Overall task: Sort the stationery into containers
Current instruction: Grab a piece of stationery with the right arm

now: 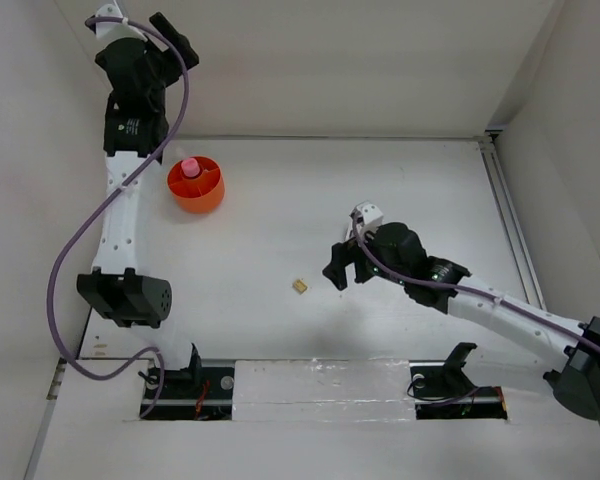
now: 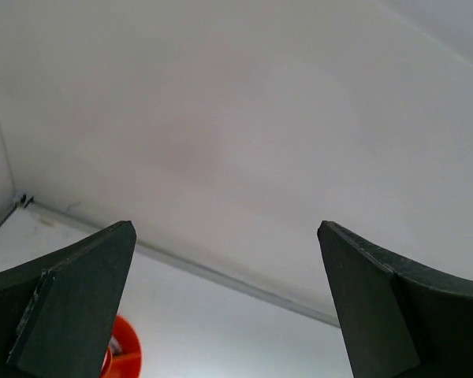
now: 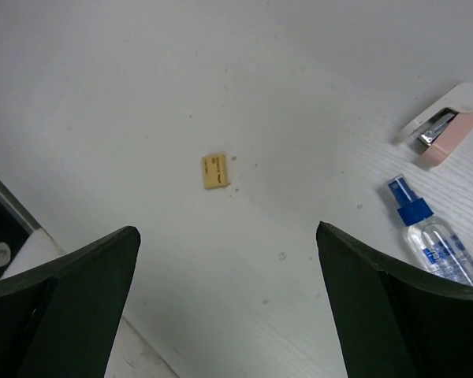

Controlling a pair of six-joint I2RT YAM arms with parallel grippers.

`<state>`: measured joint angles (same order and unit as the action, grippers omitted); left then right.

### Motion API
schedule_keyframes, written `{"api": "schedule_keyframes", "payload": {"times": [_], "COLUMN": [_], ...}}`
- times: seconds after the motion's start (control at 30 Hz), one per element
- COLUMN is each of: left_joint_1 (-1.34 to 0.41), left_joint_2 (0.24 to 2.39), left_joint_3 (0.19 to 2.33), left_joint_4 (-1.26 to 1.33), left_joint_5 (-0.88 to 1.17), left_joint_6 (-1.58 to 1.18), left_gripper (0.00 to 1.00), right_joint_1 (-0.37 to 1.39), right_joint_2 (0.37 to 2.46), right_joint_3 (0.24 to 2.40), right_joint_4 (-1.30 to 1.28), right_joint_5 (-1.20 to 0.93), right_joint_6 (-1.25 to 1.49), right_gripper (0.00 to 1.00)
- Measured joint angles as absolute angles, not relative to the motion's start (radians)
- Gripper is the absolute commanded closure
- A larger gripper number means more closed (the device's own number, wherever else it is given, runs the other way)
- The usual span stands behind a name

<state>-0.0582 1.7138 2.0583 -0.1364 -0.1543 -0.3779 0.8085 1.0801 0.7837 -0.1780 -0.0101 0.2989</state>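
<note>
The round orange tub [image 1: 208, 195] stands at the far left of the table, with a pink-capped tube [image 1: 190, 167] upright in it. Its rim shows at the bottom left of the left wrist view [image 2: 124, 354]. A small tan eraser [image 1: 300, 287] lies mid-table and also shows in the right wrist view [image 3: 215, 171]. My right gripper [image 1: 340, 270] hovers open and empty just right of the eraser [image 3: 225, 232]. A clear blue-capped spray tube [image 3: 430, 235] lies to its right. My left gripper [image 1: 175, 40] is raised high on the near side of the tub, open and empty, facing the back wall [image 2: 225, 228].
A pink and white stapler [image 3: 448, 114] lies beyond the spray tube. White walls close the table at the back, left and right, with a metal rail [image 1: 510, 220] along the right side. The arm bases sit at the near edge.
</note>
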Motion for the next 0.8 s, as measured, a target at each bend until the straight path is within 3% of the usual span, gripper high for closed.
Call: {"api": "schedule_keyframes", "payload": {"times": [0.13, 0.43, 0.8], "left_joint_1": [-0.039, -0.019, -0.047], "left_joint_2": [1.578, 1.258, 0.97], "left_joint_3": [1.933, 1.299, 1.118], "left_joint_4": [-0.215, -0.258, -0.37], "left_joint_5": [-0.104, 0.084, 0.092], "left_joint_6": [-0.473, -0.603, -0.492], "left_gripper": [0.0, 0.0, 0.0], "right_joint_1": [0.869, 0.951, 0.991], "right_joint_2": [1.18, 1.541, 1.816], "right_joint_3": [0.816, 1.005, 1.124], "right_joint_4": [-0.198, -0.236, -0.257], "right_joint_5": [0.022, 0.087, 0.176], "right_joint_6": [0.284, 0.26, 0.231], "right_gripper": [0.0, 0.07, 0.24]}}
